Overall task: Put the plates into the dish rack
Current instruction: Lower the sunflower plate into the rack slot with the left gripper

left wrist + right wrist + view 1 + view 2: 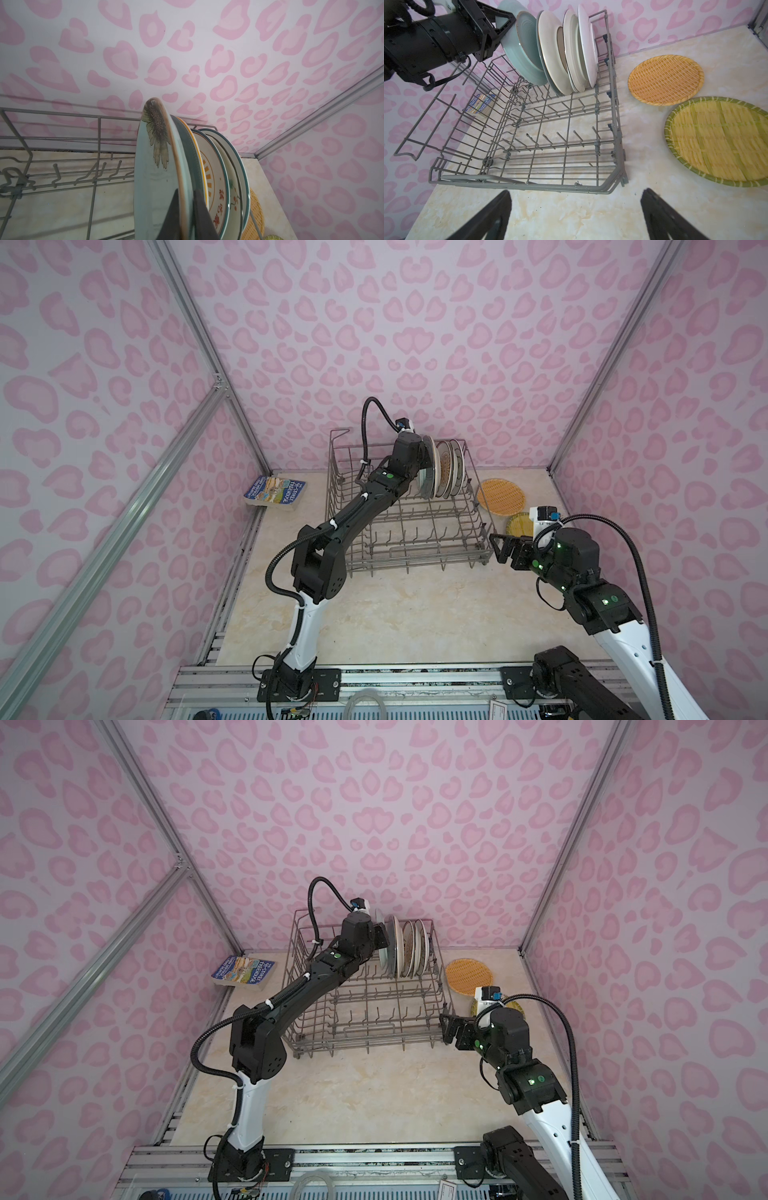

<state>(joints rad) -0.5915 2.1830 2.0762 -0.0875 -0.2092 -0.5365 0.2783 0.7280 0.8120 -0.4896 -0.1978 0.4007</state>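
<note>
Pink-spotted walls round a marbled tabletop (pixel 395 614). My L pincer (pixel 186 188) is clamped on the rim of the pale blue-green plate (pixel 158 166), tilted w/ its low edge among the tines at the dish rack's (pixel 483 178) far end. Other plates (pixel 571 52) stand on edge just past it. My R pincer (pixel 576 192) gapes wide, holding nothing, over bare table by the rack's near corner. Yellow woven-look plate (pixel 720 141) lies flat beside it, orange woven-look plate (pixel 665 80) just beyond, both outside the rack.
</note>
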